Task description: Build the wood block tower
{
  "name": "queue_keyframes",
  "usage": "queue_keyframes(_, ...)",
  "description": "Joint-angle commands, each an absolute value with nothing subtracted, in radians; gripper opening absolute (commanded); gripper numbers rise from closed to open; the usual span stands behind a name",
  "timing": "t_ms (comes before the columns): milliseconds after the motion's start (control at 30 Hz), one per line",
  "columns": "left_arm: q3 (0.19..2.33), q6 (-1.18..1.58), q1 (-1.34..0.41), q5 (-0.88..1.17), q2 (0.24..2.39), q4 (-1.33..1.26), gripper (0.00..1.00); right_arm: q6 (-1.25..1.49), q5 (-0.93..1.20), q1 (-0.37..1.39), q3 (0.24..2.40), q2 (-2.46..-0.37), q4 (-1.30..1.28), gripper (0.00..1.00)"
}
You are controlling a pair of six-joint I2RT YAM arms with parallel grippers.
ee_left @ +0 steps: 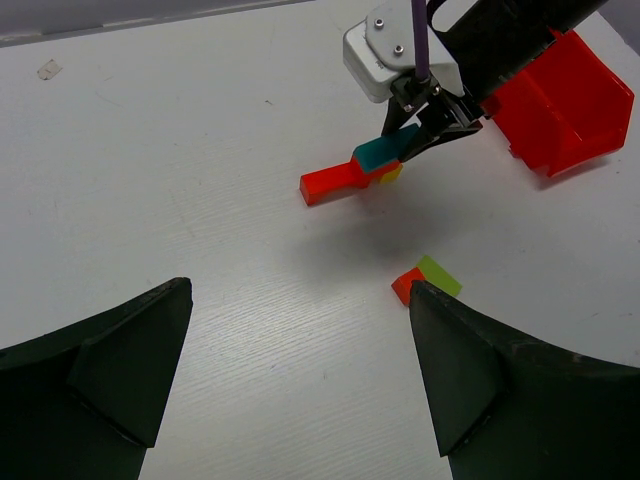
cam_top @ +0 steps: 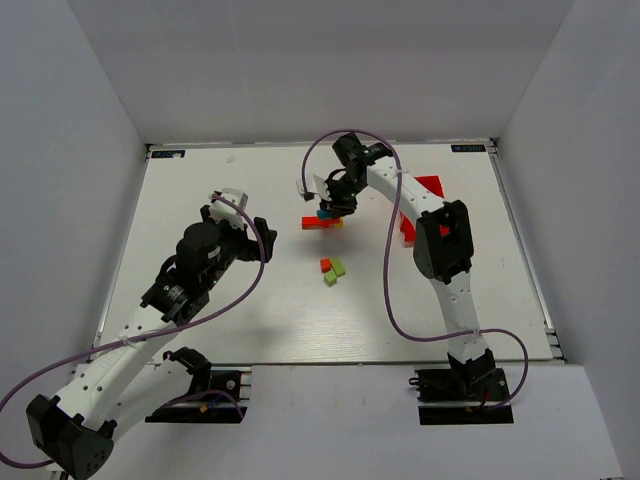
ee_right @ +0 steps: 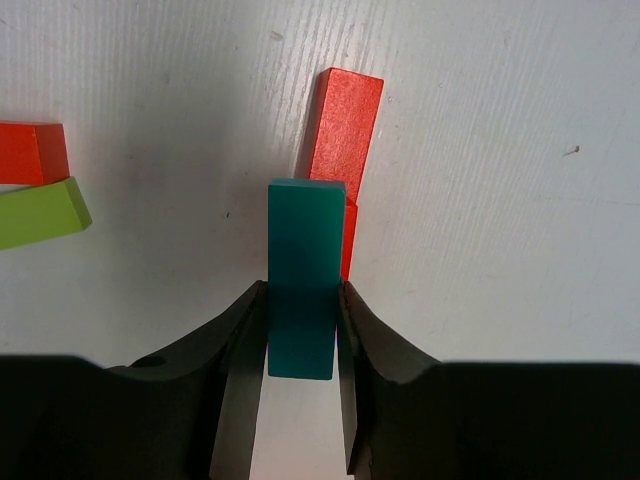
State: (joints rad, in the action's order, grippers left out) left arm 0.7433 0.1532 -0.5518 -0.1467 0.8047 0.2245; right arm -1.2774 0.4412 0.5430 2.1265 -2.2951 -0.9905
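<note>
Top external: the wood block tower (cam_top: 322, 220) so far is two red blocks (cam_top: 314, 224) lying flat end to end on the bench (cam_top: 250, 320), with a yellow block (cam_top: 338, 223) at their right end and a teal block (cam_top: 326, 213) over that same end. The right hand (cam_top: 335, 208) is clamped on the teal block. A red bin (cam_top: 430, 186) sits right of the red blocks, mostly covered by the right arm, so its contents cannot be told. An orange cube (cam_top: 325, 264) and two lime green blocks (cam_top: 336, 272) lie loose just nearer than the red blocks. The left hand (cam_top: 236, 216) hangs left of the red blocks with bare bench between them; more bare bench runs from the red blocks to the far edge, where white walls (cam_top: 90, 150) begin. Left wrist: left hand (ee_left: 298, 300) with its fingers (ee_left: 130, 350) wide apart, nothing between them. The red blocks lie ahead with open bench around their near end; the red bin (ee_left: 565, 110) is beyond and right of them, its inside hidden. Right wrist: both fingers (ee_right: 235, 340) press the sides of the teal block (ee_right: 305, 250), which overlaps the near end of the red blocks (ee_right: 345, 125); whether it rests on the red blocks cannot be told.
</note>
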Motion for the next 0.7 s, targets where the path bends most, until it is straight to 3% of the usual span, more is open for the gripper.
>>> queue_keyframes(0, 0.747, 0.144, -0.546, -0.138, 0.79, 0.219, 0.99, -1.247, 0.439, 0.538, 2.164, -2.303, -0.968, 0.0)
queue_keyframes(667, 0.747, 0.144, -0.546, -0.138, 0.79, 0.219, 0.99, -1.204, 0.423, 0.538, 2.167, -2.318, -0.936, 0.01)
